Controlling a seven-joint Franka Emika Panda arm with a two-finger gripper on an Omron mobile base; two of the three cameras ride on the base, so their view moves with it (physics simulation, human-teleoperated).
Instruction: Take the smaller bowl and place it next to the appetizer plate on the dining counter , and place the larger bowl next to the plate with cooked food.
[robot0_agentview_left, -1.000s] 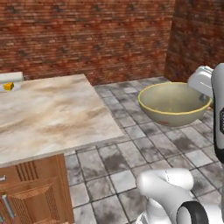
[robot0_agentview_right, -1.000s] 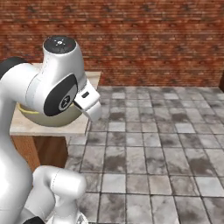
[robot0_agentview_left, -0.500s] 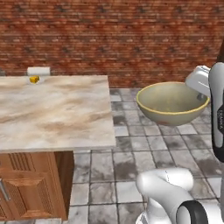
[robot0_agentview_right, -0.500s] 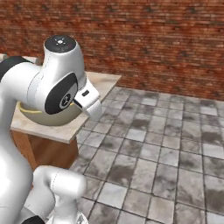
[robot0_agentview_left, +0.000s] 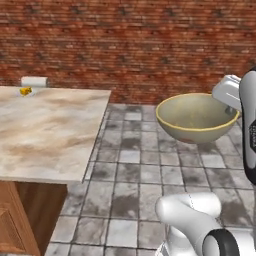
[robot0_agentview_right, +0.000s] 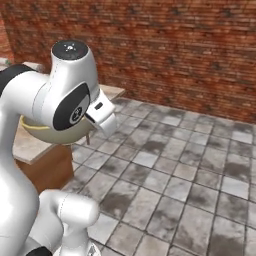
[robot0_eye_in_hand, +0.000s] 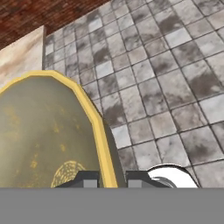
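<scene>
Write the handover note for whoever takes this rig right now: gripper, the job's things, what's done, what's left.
Gripper: shut on the larger bowl, one of the fingers inside the yellowish rim, the other outside.
Larger bowl: carried in the air over the tiled floor, off the right edge of the dining counter.
Appetizer plate: at the counter's far left edge, cheese on it.
Smaller bowl and cooked-food plate: can't place them from these views.
Done: larger bowl picked up.
Left: set it beside the cooked-food plate; check the smaller bowl.

Larger bowl (robot0_agentview_right: 55, 134) mostly hidden behind arm in right base view. Dining counter (robot0_agentview_left: 45, 135) cut off at left edge. Small yellow item (robot0_agentview_left: 25, 91) at far corner too small to identify.
</scene>
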